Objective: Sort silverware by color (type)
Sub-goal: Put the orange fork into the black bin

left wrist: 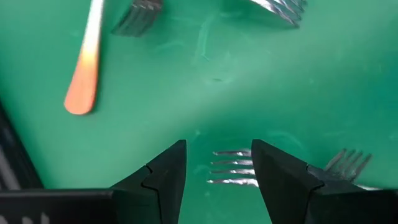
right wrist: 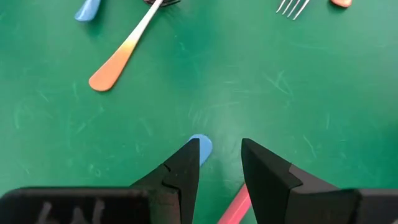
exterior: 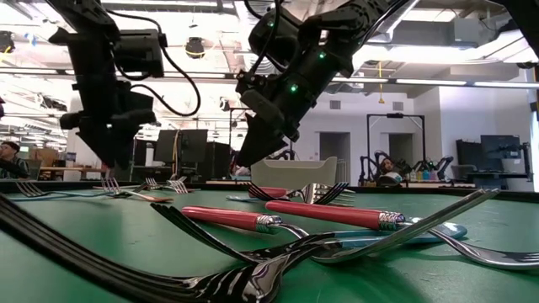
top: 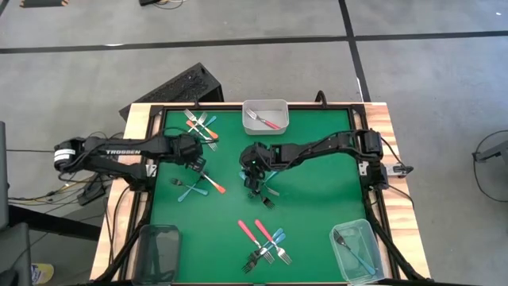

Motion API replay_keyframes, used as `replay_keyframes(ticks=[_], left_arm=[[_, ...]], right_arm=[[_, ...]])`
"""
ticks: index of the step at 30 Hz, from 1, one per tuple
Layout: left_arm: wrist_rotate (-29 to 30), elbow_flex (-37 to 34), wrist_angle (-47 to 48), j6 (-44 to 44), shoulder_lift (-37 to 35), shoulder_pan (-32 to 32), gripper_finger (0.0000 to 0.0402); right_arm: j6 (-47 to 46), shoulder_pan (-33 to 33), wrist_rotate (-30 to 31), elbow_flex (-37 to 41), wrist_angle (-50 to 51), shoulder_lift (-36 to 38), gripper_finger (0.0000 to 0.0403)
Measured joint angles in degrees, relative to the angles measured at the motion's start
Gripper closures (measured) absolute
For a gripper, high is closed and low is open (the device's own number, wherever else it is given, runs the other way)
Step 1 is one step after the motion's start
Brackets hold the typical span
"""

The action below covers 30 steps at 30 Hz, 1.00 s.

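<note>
From above, the left hand (top: 193,162) covers the tines of the forks under it. In the left wrist view, a fork (left wrist: 233,169) between its fingers shows tines only. The right hand (top: 255,176) hides most of a teal-blue handle (right wrist: 201,144) and a pink-red handle (right wrist: 235,205). Near the green table (exterior: 84,227), the foreground forks (exterior: 253,282) are blurred.

Fork (top: 264,121) in far tub (top: 265,106); another fork (top: 352,247) in near-right tub (top: 356,233).
</note>
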<state>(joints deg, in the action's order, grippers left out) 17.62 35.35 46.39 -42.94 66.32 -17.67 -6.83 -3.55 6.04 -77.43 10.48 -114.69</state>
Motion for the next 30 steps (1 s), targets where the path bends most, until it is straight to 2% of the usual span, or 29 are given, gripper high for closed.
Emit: replay_keyframes(ticks=[9, 13, 19, 23, 30], left_arm=[[-7.87, -4.11, -5.46, 5.20, 0.00, -5.38, 0.0232], [-10.27, -5.76, -7.88, 6.49, 0.00, -6.28, 0.0232], [-16.83, -7.22, -12.16, 9.63, 0.00, -7.04, 0.0243], [-19.18, -8.64, -14.09, 11.05, 0.00, -7.71, 0.0275], [-22.04, -9.46, -15.44, 12.26, -0.22, -8.09, 0.0370]], right_arm=[[0.26, 0.22, 0.00, -0.04, 0.70, 0.00, 0.0259], [0.28, 0.20, 0.00, -0.04, 2.22, 0.00, 0.0259], [0.26, 0.37, 0.00, -0.04, 2.56, 0.00, 0.0259], [0.25, 0.71, -0.02, -0.04, 2.58, 0.00, 0.0259], [-0.24, 1.43, -0.02, -0.04, 2.87, 0.00, 0.0259]])
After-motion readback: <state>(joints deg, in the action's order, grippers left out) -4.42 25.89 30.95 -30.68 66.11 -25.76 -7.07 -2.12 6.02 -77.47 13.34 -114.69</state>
